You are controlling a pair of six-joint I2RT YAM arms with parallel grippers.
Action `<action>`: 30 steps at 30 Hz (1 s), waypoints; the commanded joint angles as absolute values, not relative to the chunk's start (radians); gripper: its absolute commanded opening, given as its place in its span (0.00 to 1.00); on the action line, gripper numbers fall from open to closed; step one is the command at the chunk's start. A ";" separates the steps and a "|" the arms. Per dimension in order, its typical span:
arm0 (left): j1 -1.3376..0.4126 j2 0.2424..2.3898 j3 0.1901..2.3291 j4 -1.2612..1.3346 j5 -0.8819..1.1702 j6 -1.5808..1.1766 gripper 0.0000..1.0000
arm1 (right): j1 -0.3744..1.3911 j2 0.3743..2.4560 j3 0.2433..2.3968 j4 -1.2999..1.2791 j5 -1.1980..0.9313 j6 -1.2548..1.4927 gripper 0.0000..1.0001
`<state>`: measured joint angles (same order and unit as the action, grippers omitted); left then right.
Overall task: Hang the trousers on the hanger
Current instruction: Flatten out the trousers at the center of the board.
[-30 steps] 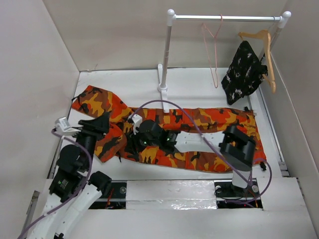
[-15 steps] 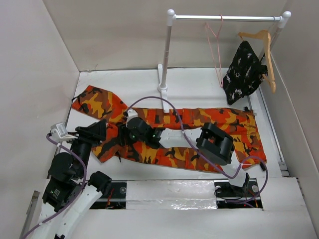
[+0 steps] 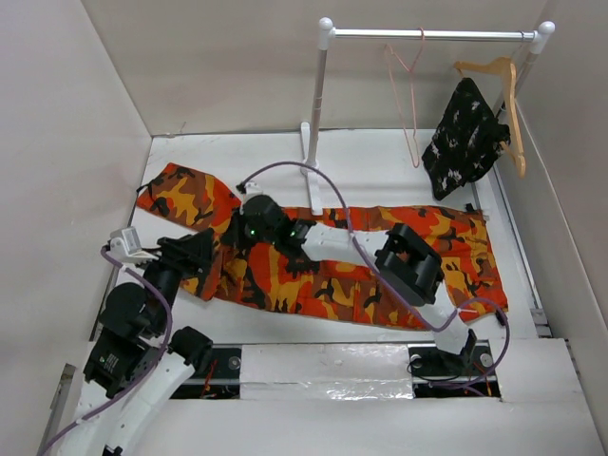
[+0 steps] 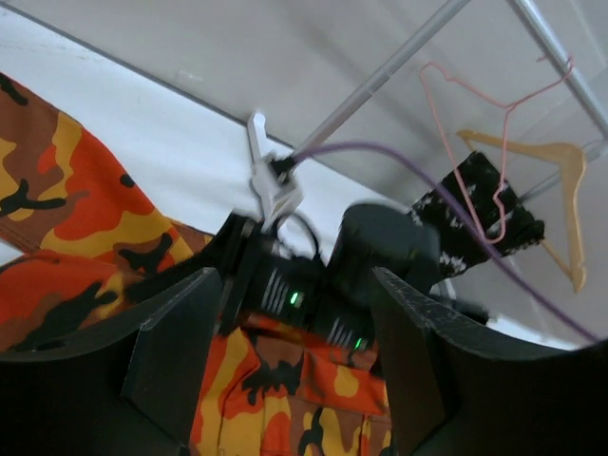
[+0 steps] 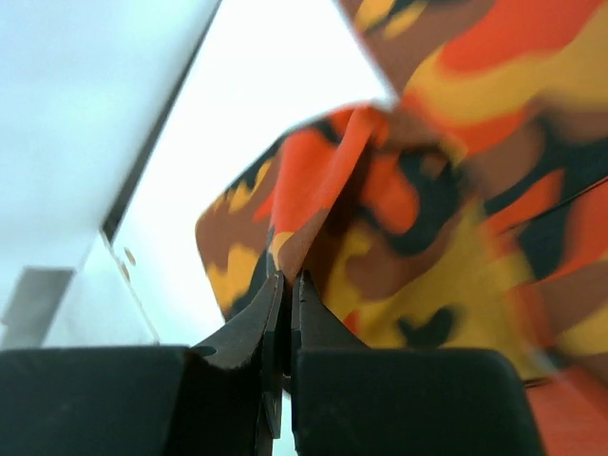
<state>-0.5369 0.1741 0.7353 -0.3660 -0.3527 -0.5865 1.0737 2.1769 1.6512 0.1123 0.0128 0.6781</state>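
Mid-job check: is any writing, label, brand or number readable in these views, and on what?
None readable.
The trousers show only camouflage print; the hanger is bare pink wire.
The green lights on the right arm are plain dots, no characters.

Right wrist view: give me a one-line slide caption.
Right gripper shut, pinching a raised fold of the camouflage trousers.
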 commanded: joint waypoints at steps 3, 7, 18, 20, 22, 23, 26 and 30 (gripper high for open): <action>-0.540 0.287 0.729 -0.341 -0.262 -0.574 0.66 | 0.870 2.123 1.849 0.042 -0.122 0.658 0.00; -0.540 0.379 0.710 -0.305 -0.216 -0.607 0.68 | 0.778 2.281 2.120 -0.159 -0.181 0.617 0.00; -0.540 0.690 0.549 -0.086 -0.265 -0.703 0.63 | 0.664 2.295 1.994 -0.090 -0.310 0.612 0.60; -0.540 0.725 0.587 -0.075 -0.261 -0.677 0.58 | 0.655 2.261 1.968 -0.110 -0.304 0.572 0.75; -0.540 0.738 0.641 -0.057 -0.255 -0.623 0.53 | 0.623 2.203 1.922 -0.098 -0.327 0.557 0.80; -0.540 0.745 0.653 -0.057 -0.247 -0.602 0.53 | 0.614 2.180 1.922 -0.088 -0.336 0.554 0.80; -0.540 0.828 0.722 -0.067 -0.236 -0.577 0.52 | 0.591 2.085 1.810 -0.034 -0.336 0.551 0.75; -0.540 0.868 0.716 -0.060 -0.224 -0.586 0.51 | 0.580 2.052 1.717 -0.022 -0.362 0.534 0.75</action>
